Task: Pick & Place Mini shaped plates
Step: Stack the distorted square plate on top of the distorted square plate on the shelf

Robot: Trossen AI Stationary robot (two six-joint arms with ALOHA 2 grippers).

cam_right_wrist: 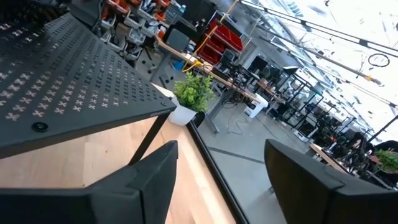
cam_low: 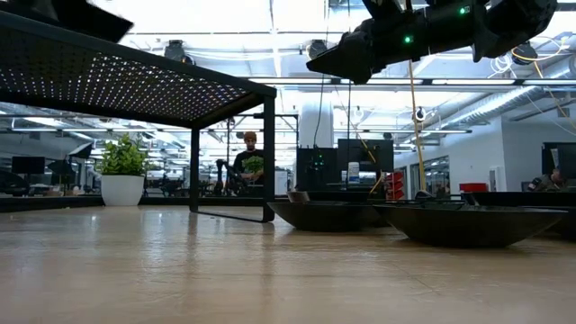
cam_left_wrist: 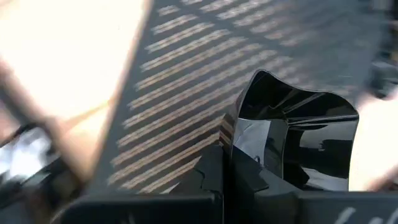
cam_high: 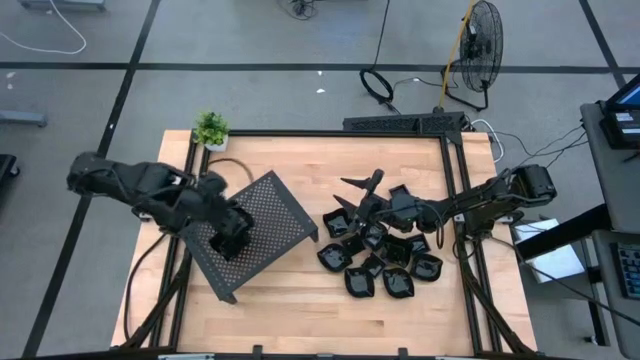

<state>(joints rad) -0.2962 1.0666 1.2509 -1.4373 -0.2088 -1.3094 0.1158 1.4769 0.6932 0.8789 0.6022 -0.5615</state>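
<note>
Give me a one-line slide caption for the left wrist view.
Left gripper, fingers shut on a small glossy black shaped plate, holding it over the dark perforated metal tray.

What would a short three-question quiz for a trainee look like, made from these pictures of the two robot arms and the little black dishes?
1. True or false: the left hand, over the perforated tray, is shut on a mini plate.
2. Is the right hand open or shut?
3. Where does the pile of mini plates lie: A) on the tray, B) on the table beside the tray, C) by the potted plant?

Key: 1 true; 2 open; 3 B.
</note>
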